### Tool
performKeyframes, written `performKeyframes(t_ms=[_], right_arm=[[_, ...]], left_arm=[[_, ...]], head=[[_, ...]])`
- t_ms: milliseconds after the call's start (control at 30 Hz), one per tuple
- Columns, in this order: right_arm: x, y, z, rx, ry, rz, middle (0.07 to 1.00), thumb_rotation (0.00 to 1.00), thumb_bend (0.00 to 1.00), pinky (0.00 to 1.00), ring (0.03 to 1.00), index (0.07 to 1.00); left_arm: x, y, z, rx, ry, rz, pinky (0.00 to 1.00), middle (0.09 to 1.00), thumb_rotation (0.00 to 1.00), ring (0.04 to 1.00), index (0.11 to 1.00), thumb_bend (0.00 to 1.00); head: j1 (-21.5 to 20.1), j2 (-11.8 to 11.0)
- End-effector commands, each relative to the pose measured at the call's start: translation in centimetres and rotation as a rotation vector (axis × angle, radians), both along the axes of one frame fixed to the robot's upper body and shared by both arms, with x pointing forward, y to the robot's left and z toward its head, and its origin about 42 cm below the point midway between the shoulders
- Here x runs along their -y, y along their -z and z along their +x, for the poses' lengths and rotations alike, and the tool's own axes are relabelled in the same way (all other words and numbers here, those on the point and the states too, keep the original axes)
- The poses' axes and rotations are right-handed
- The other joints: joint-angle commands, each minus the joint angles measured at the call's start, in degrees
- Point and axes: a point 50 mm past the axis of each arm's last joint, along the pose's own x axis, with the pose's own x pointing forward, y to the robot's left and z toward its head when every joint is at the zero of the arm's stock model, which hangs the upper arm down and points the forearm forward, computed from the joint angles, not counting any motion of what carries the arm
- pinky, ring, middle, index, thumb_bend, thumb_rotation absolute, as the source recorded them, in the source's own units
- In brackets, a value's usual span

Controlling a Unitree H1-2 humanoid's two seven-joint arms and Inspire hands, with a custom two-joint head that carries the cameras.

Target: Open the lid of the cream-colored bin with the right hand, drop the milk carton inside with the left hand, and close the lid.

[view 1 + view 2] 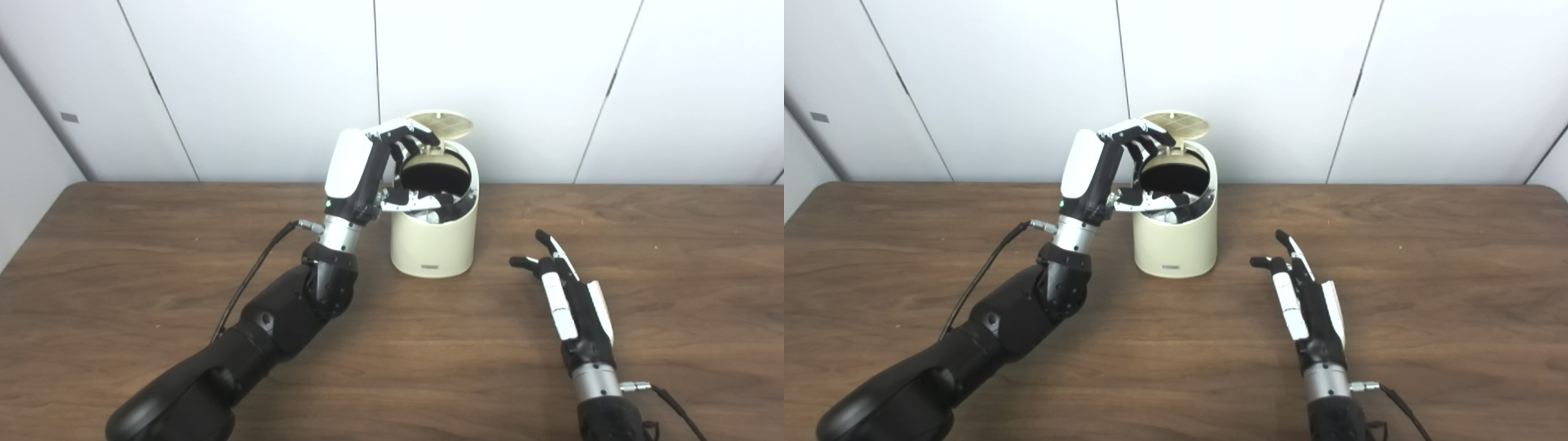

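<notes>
The cream bin (435, 242) stands mid-table (122, 245), lid (442, 122) tipped up behind its mouth. The left hand (373, 174) hovers at the rim, fingers curled over the mouth, holding nothing visible. The right hand (566, 294) rests open on the table, well apart.

Cream-coloured round plastic bin (435, 245), dark interior; cream ribbed lid (442, 124) (grid-patterned underside); black-and-white robot hands (361, 177) (1304, 300); brown wood-grain table (122, 257); white panelled wall (245, 79).

Lab test bench — bare wooden table (674, 257), plain white wall panels (490, 79).
</notes>
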Motion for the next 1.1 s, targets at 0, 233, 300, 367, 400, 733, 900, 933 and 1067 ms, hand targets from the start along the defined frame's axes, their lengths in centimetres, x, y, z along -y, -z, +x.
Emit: performKeyframes(t_ms=[0, 233, 300, 367, 400, 733, 900, 933, 1067], right_arm=[[-0.1, -1.5, 0.4, 0.068, 0.008, 0.010, 0.714, 1.00, 0.46, 0.91, 0.806, 0.913], [-0.1, -1.5, 0.3, 0.072, 0.009, 0.006, 0.723, 1.00, 0.46, 0.91, 0.818, 0.914], [-0.1, -1.5, 0.4, 0.071, 0.011, 0.009, 0.721, 1.00, 0.47, 0.91, 0.812, 0.915], [-0.1, -1.5, 0.3, 0.070, 0.011, 0.008, 0.721, 1.00, 0.48, 0.92, 0.814, 0.916], [0.0, -1.5, 0.3, 0.071, 0.013, 0.004, 0.719, 1.00, 0.48, 0.92, 0.814, 0.914], [0.5, -1.3, 0.3, 0.073, 0.015, 0.019, 0.727, 1.00, 0.49, 0.96, 0.826, 0.916], [0.9, -1.3, 0.4, 0.076, 0.010, 0.018, 0.729, 1.00, 0.50, 0.95, 0.824, 0.922], [1.1, -1.2, 0.4, 0.079, 0.009, 0.016, 0.728, 1.00, 0.50, 0.96, 0.832, 0.922], [1.6, -1.4, 0.8, 0.095, 0.011, -0.007, 0.731, 1.00, 0.51, 0.91, 0.795, 0.920]], left_arm=[[0.0, -1.2, 0.4, 0.036, 0.012, 0.013, 0.46, 0.593, 0.16, 0.512, 0.585, 1.00], [-0.1, -1.2, 0.3, 0.034, 0.015, 0.004, 0.46, 0.600, 0.13, 0.521, 0.589, 1.00], [-0.1, -1.2, 0.1, 0.034, 0.018, -0.002, 0.46, 0.597, 0.10, 0.520, 0.588, 1.00], [-0.1, -1.0, -0.1, 0.038, 0.016, -0.014, 0.46, 0.595, 0.08, 0.521, 0.586, 1.00], [-0.1, -1.0, -0.3, 0.044, 0.012, -0.028, 0.46, 0.585, 0.03, 0.517, 0.576, 1.00], [-1.1, -1.9, -2.7, 0.232, -0.043, -0.156, 0.40, 0.495, 0.00, 0.440, 0.493, 0.50], [-2.6, -2.9, -3.9, 0.267, -0.047, -0.204, 0.36, 0.499, 0.00, 0.437, 0.495, 0.48], [-3.0, -3.1, -4.1, 0.271, -0.053, -0.211, 0.35, 0.501, 0.00, 0.435, 0.498, 0.48], [-4.6, -3.4, -4.7, 0.259, -0.083, -0.248, 0.35, 0.508, 0.00, 0.435, 0.502, 0.48]], head=[[-0.1, 0.1], [-0.1, 0.2], [-0.1, 0.2], [-0.3, 0.4], [-0.3, 0.4], [-0.1, 0.4], [0.4, 0.3], [0.4, 0.3], [0.4, 0.4]])
